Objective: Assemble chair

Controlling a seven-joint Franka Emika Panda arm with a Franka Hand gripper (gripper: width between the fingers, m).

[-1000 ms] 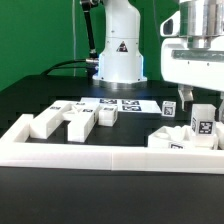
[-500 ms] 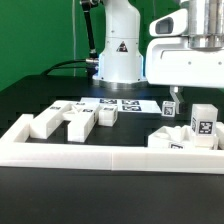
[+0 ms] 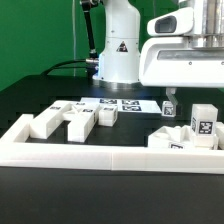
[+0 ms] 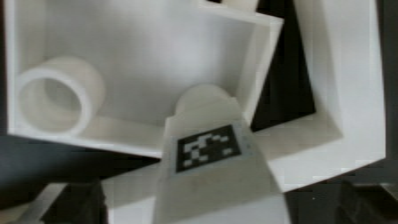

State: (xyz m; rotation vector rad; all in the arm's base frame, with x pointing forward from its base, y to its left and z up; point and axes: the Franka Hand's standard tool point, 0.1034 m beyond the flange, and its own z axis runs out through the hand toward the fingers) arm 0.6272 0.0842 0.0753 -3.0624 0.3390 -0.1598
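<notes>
The chair is in loose white parts. In the exterior view, three blocky pieces (image 3: 78, 124) lie at the left, and a flat seat plate (image 3: 176, 140) with an upright tagged block (image 3: 205, 120) sits at the right. My gripper (image 3: 171, 104) hangs just above and behind that right group, open, with the upright tagged block between its fingers. The wrist view looks down on the seat plate (image 4: 160, 70), its round socket (image 4: 59, 95) and a tagged upright piece (image 4: 210, 146) close below. My fingers show blurred at the bottom corners there.
A long low white border wall (image 3: 100, 157) runs along the front and turns back at the exterior view's left. The marker board (image 3: 122, 103) lies flat behind the parts. The arm's white base (image 3: 120, 55) stands at the back.
My hand has turned in place, still over the back of the right group. The parts have not moved and the jaws stay open.
</notes>
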